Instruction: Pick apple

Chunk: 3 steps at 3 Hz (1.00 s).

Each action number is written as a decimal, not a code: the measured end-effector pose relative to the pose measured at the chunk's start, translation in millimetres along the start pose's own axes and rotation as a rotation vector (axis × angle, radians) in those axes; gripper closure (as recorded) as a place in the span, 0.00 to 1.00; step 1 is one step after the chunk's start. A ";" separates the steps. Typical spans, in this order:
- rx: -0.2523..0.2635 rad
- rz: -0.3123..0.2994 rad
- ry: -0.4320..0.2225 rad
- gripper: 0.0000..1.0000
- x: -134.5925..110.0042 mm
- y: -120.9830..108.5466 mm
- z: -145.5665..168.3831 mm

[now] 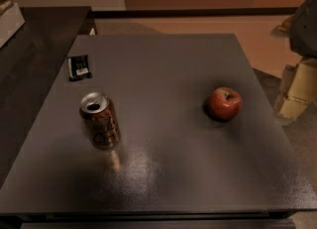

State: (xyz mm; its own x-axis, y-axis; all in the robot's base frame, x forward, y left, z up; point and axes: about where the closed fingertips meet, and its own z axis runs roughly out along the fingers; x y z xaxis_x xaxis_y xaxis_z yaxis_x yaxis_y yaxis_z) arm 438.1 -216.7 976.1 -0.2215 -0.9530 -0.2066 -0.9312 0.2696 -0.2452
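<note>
The apple [225, 103] is small, round and glossy red with a dark stem dimple. It sits on the right half of the dark grey table [163, 173]. My gripper [296, 91] is a cream-coloured part at the right edge of the view, beyond the table's right edge. It hangs to the right of the apple and does not touch it. A grey part of the arm [305, 25] shows above it.
A brown-orange drink can [100, 120] stands upright and opened on the table's left half. A small black packet [79, 67] lies near the table's far left edge. A darker counter [34, 39] adjoins on the left. Floor lies beyond the right edge.
</note>
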 end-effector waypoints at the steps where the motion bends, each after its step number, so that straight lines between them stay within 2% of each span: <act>1: 0.000 0.000 0.000 0.00 0.0 0.0 0.0; 2: -0.001 -0.003 -0.031 0.00 -3.1 0.7 2.5; 3: -0.019 -0.025 -0.063 0.00 -13.2 6.4 18.0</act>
State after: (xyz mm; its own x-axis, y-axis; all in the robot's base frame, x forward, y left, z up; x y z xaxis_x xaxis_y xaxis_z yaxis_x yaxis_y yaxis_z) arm 440.3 -199.9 960.2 -0.1802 -0.9487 -0.2599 -0.9418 0.2426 -0.2328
